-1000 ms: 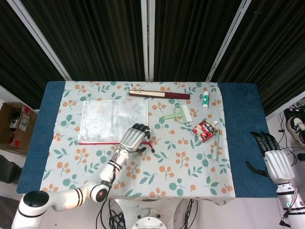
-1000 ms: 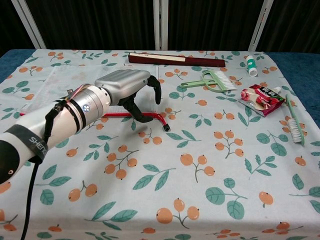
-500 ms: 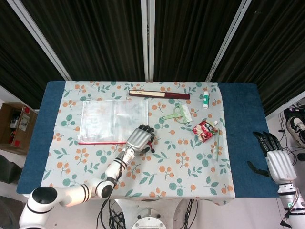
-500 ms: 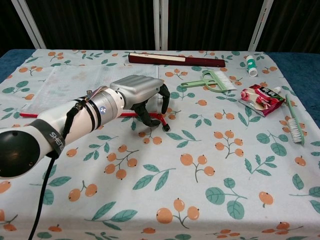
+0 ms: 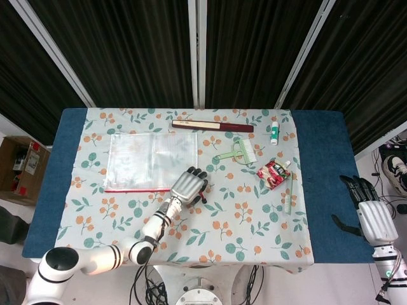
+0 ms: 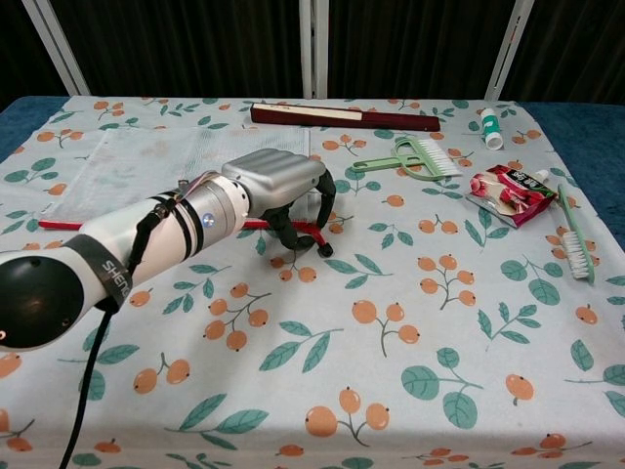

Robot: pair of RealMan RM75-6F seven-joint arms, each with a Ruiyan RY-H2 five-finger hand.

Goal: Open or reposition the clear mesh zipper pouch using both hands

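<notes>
My left hand [image 6: 276, 188] has slid a little further toward the pouch's red zipper end than it was a moment ago, and my right hand [image 5: 371, 213] has stayed at about the same height off the table's right edge. The clear mesh zipper pouch [image 5: 150, 159] has not shifted; it lies flat on the floral tablecloth [image 5: 216, 235], just left of my left hand. My left fingers curl down over the red zipper strip [image 6: 293, 226] at the pouch's near corner, dark fingertips close around it, though I cannot tell whether they actually pinch it. My right hand holds nothing, fingers apart and extended.

The pouch is thin, translucent and rectangular; any contents are too faint to tell. Right of the pouch lie a pale green comb brush [image 5: 238, 152], a crinkled red packet [image 5: 273, 173] and a slim green toothbrush [image 5: 287, 194].
</notes>
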